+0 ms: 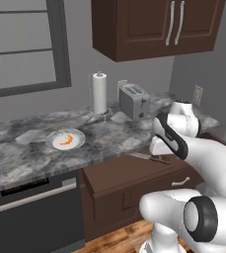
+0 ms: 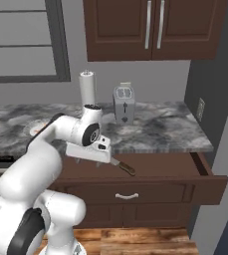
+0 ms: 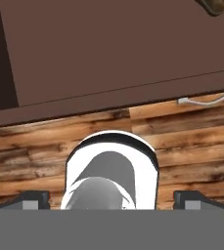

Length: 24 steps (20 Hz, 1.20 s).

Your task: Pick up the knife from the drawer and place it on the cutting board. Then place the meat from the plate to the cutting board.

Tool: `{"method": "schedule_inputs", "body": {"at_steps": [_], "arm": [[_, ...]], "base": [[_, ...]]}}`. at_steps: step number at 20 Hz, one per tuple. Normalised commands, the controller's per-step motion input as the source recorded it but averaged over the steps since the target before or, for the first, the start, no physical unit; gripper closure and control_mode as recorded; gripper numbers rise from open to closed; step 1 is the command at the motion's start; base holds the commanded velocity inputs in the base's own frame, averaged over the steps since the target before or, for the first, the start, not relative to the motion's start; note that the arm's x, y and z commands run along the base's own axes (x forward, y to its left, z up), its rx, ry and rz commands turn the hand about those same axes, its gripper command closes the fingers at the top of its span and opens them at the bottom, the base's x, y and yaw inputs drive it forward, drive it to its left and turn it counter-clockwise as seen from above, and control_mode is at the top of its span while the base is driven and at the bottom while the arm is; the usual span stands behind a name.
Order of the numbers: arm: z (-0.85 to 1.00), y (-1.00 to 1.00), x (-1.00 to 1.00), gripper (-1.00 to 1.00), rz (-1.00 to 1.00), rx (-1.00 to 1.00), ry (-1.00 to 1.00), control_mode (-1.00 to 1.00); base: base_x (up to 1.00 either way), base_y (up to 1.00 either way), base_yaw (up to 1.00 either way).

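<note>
Grey-veined marble counter (image 1: 109, 136) is being shown running across the middle of both base views, under dark brown wall cabinets with long silver bar handles (image 2: 153, 27) at the top of each frame. A white paper towel roll on a wire stand (image 1: 99, 93) and a silver two-slot toaster (image 1: 134, 101) are being seen standing side by side near the back wall, well apart from the robot's hand.

The wide dark brown wooden drawer with a curved silver handle (image 2: 150, 184) is being shown pulled open below the counter, in the centre of the right base view. The kitchen knife with a silver blade and dark brown wooden handle (image 2: 124, 167) is lying inside it, its blade partly hidden by the white hand. The two-finger gripper (image 2: 88, 160) is being held over the drawer's left part, just beside the knife; nothing is being held, and its jaws are spread wide, as the hand view's dark fingertips (image 3: 34, 200) at opposite bottom corners are showing.

In the left base view, the small round white plate with a greyish rim (image 1: 65, 140) is being seen at left centre on the counter, with the small orange-red crescent of meat (image 1: 67, 141) lying on it; a black dishwasher front (image 1: 33, 217) is appearing at lower left. The white arm is covering part of the plate in the right base view. In the hand view, the drawer's brown floor, its silver handle and a plank wooden floor (image 3: 191, 141) are being shown, with the knife's handle end at the upper right corner.
</note>
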Motion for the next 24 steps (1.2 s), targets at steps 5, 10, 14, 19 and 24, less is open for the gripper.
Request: {"method": "schedule_inputs", "body": {"at_steps": [5,10,14,19,24], "arm": [[-0.4,-0.02,0.29,-1.0,0.07,0.0,0.0,-1.0],[-0.31,-0.02,0.41,-1.0,0.03,0.01,0.0,-1.0],[-0.28,-0.03,0.39,-1.0,0.03,0.03,0.0,-1.0],[-0.3,-0.01,0.25,-1.0,0.03,0.02,0.0,-1.0],[-0.36,0.0,0.24,-1.0,0.02,0.0,0.0,-1.0]], "base": [[0.0,0.0,0.0],[0.0,0.0,0.0],[0.0,0.0,0.0],[0.0,0.0,0.0],[0.0,0.0,0.0]]}}
